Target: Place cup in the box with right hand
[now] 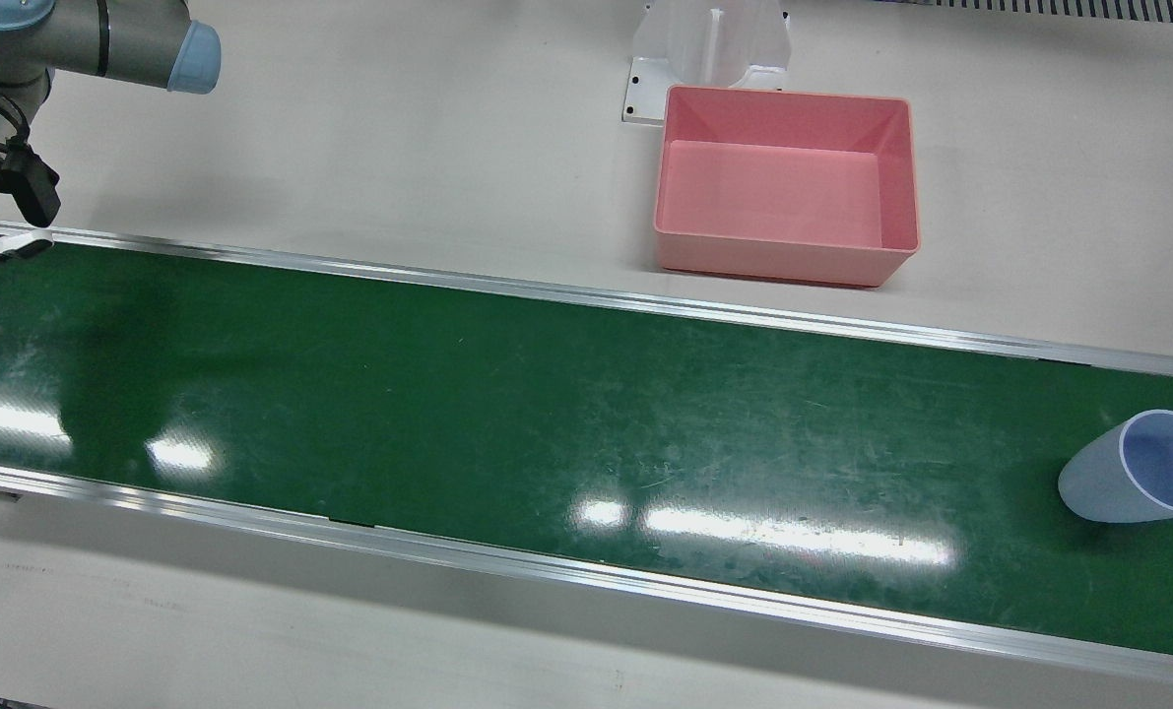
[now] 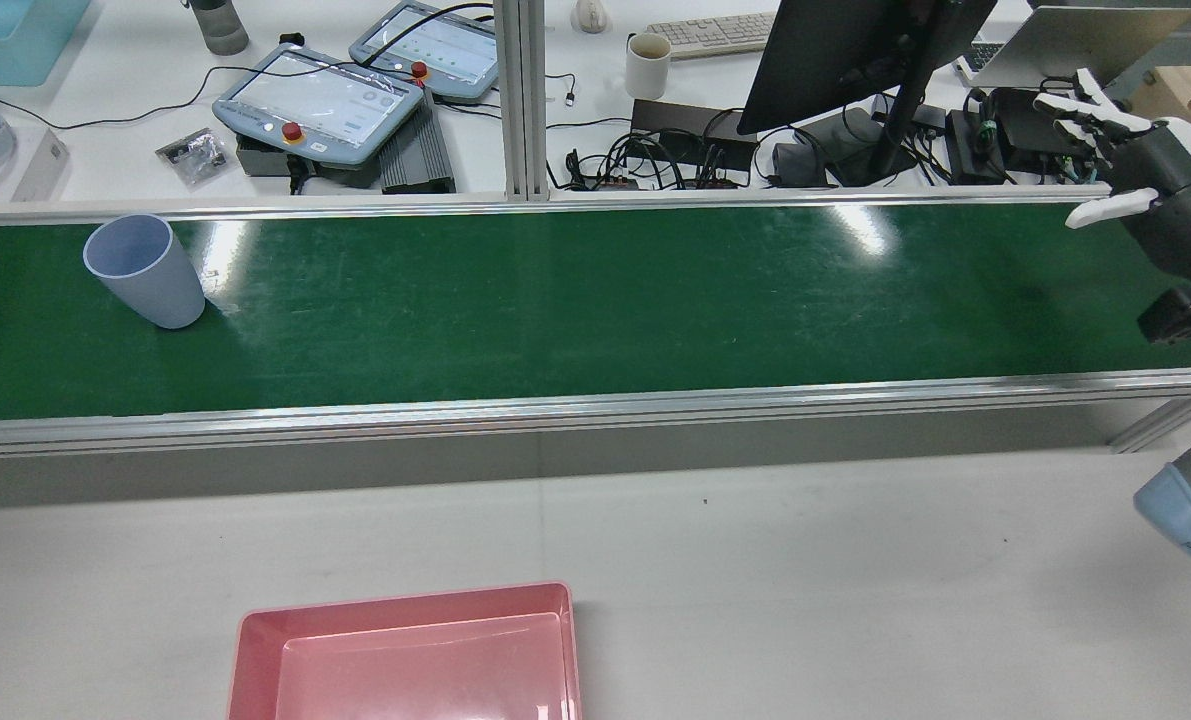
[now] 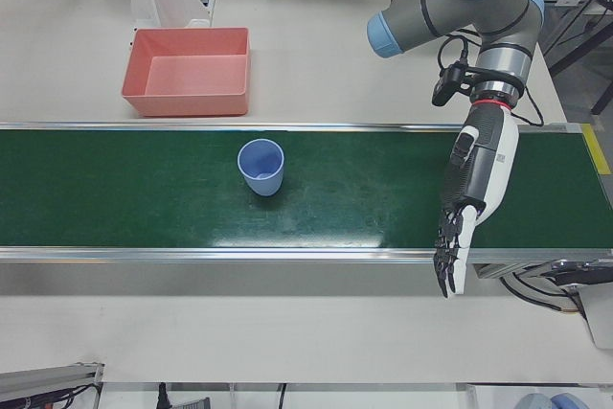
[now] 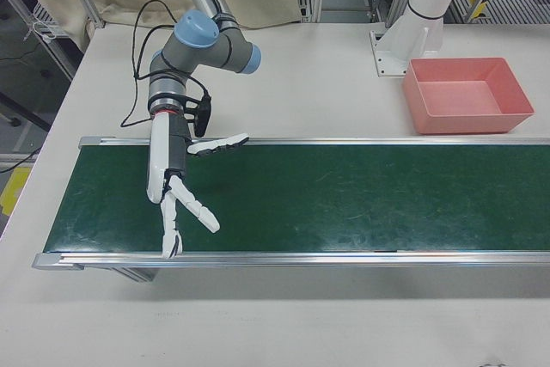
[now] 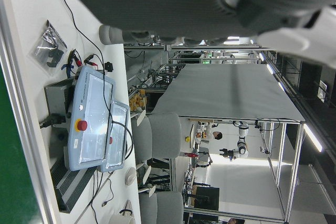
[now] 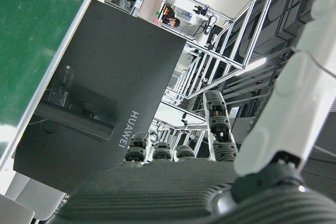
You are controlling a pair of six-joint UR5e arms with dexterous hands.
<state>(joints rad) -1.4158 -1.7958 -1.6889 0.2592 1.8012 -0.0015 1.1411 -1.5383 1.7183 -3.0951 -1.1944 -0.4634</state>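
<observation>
A pale blue cup (image 1: 1138, 471) stands upright on the green conveyor belt (image 1: 547, 414), a little to my left of its middle; it also shows in the rear view (image 2: 145, 270) and the left-front view (image 3: 261, 167). The empty pink box (image 1: 783, 192) sits on the white table beside the belt, also in the rear view (image 2: 405, 655). My right hand (image 4: 176, 191) is open and empty, fingers spread, over the belt's right end, far from the cup. My left hand (image 3: 469, 198) is open, fingers straight, over the belt's end beyond the cup.
A white pedestal (image 1: 709, 49) stands right behind the box. Aluminium rails (image 1: 586, 295) edge the belt. Beyond the belt is a desk with teach pendants (image 2: 320, 100), a monitor (image 2: 835, 50), cables and a mug (image 2: 647, 65).
</observation>
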